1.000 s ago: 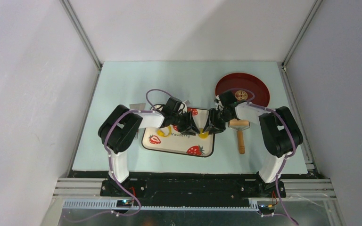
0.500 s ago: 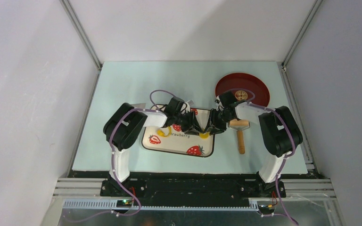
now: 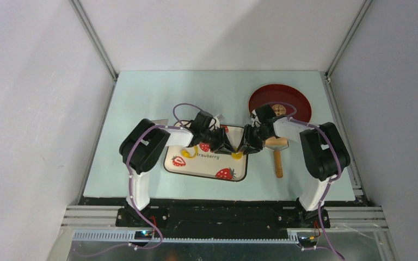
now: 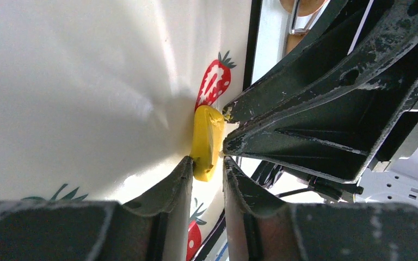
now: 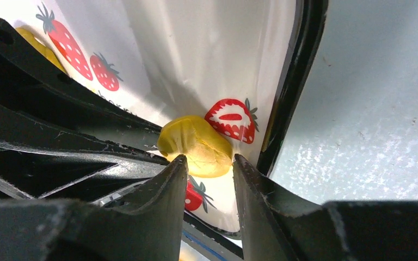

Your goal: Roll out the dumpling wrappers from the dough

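**Two tools meet on a yellow lump**

The dough [image 5: 196, 147], a soft, creased bright-yellow lump, sits on the glossy white strawberry-print tray [image 3: 198, 167] beside its black right rim. The scuffed black left tool [image 4: 207, 163] brackets one end; whether it pinches, I cannot tell. The right tool [image 5: 208, 160] has jaws apart, tips against the lump.

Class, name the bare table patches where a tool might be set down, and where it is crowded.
Free: table left of tray; far strip behind tray, left of red plate. Crowded: tray's right end, left end effector and right end effector meeting at dough.
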Action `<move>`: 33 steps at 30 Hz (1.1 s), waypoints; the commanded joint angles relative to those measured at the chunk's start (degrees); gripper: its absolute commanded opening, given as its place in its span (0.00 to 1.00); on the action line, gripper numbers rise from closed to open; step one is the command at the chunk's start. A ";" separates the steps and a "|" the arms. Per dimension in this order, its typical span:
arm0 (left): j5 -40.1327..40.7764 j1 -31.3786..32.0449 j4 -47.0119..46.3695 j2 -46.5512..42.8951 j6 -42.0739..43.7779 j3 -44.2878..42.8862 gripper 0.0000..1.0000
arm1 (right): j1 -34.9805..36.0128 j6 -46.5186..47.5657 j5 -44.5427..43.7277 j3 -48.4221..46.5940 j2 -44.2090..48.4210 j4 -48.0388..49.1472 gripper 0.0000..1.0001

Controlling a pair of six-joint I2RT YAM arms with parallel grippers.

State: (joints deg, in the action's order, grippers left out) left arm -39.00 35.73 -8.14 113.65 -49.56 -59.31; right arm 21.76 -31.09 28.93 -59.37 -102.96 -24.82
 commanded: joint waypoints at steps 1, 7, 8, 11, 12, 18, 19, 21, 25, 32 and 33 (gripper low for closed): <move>-0.29 0.58 -2.56 0.25 -0.75 -1.62 0.30 | 0.03 0.26 -0.38 -0.60 -1.32 0.47 0.40; -0.26 0.53 -2.71 0.33 -0.86 -1.60 0.30 | 0.79 -0.12 -0.07 -0.53 -2.40 1.09 0.20; -0.34 0.55 -2.73 0.30 -0.88 -1.60 0.30 | 0.81 -0.20 -0.08 -0.58 -2.41 1.18 0.20; -0.31 0.43 -2.76 0.22 -0.81 -1.51 0.29 | 0.83 -0.49 -0.18 -0.49 -2.01 1.38 0.21; -0.38 0.42 -2.76 0.20 -0.83 -1.51 0.29 | 0.83 -0.52 -0.05 -0.50 -1.75 1.45 0.21; -0.94 0.48 -2.83 0.01 -0.67 -1.54 0.26 | 0.92 -0.70 2.82 -0.48 0.16 2.94 0.22; -1.13 0.48 -2.84 -0.31 -0.59 -1.62 0.25 | 0.92 -0.80 3.16 -0.52 0.45 3.24 0.22; -1.58 0.47 -2.89 -0.99 -0.57 -1.91 0.24 | 0.85 -1.18 4.18 -0.56 1.49 3.59 0.22; -2.30 0.49 -2.85 -2.82 -0.88 -2.94 0.21 | -0.14 -2.21 6.48 -0.53 3.90 4.32 0.22; -2.69 0.40 -2.84 -4.53 -2.38 -7.25 0.21 | -2.20 -3.52 9.37 -0.63 7.73 4.80 0.23; -2.68 0.40 -2.86 -4.46 -2.65 -8.00 0.21 | -2.74 -3.53 9.51 -0.60 8.35 4.79 0.23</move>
State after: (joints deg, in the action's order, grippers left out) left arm -39.35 35.62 -8.21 113.23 -50.35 -62.78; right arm 19.81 -32.84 33.89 -59.16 -98.24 -22.92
